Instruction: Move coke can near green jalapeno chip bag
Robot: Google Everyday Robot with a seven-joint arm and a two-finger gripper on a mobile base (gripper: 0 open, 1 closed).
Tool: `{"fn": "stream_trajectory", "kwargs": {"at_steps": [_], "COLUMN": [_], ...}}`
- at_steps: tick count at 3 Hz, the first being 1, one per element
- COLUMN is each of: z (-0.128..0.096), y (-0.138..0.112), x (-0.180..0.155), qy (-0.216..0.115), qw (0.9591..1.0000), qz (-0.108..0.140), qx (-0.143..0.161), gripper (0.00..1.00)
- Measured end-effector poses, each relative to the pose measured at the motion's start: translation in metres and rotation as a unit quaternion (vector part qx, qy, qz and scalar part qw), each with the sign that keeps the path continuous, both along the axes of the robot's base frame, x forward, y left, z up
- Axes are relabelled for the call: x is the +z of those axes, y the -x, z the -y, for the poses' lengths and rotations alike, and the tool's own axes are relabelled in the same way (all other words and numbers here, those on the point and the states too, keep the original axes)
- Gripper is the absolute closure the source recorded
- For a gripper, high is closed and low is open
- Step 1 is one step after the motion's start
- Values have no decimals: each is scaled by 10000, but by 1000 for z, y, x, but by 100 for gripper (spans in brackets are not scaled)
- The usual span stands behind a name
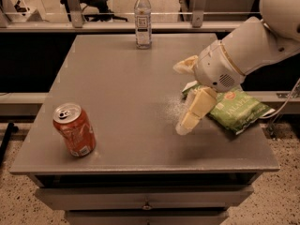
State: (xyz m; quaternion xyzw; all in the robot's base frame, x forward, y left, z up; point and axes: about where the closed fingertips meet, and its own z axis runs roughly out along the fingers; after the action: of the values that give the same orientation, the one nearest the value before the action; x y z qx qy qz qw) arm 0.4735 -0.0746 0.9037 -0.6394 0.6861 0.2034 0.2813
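Note:
The coke can (75, 130), red-orange with a silver top, stands upright near the table's front left corner. The green jalapeno chip bag (238, 109) lies flat at the table's right edge, partly covered by the arm. My gripper (178, 98) hangs over the left end of the bag, far to the right of the can. Its two cream fingers (195, 108) are spread apart with nothing between them.
A clear plastic water bottle (143, 18) stands at the back middle of the grey table (117, 78). The white arm (243, 50) reaches in from the upper right. Drawers sit below the table's front edge. A railing runs behind the table.

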Motion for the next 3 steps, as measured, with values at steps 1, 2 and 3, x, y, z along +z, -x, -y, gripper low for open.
{"fn": "stream_trajectory", "kwargs": {"at_steps": [1,2,3], "z": [-30,-92,-144], "y": [6,6,7], "x": [-9,-12,-11], "qy": [-635,-1543,-2190], "qw": [9977,9863,9716], "qz": [70,208,259], "qx": [210,538,862], "gripper": [0,0,0]}}
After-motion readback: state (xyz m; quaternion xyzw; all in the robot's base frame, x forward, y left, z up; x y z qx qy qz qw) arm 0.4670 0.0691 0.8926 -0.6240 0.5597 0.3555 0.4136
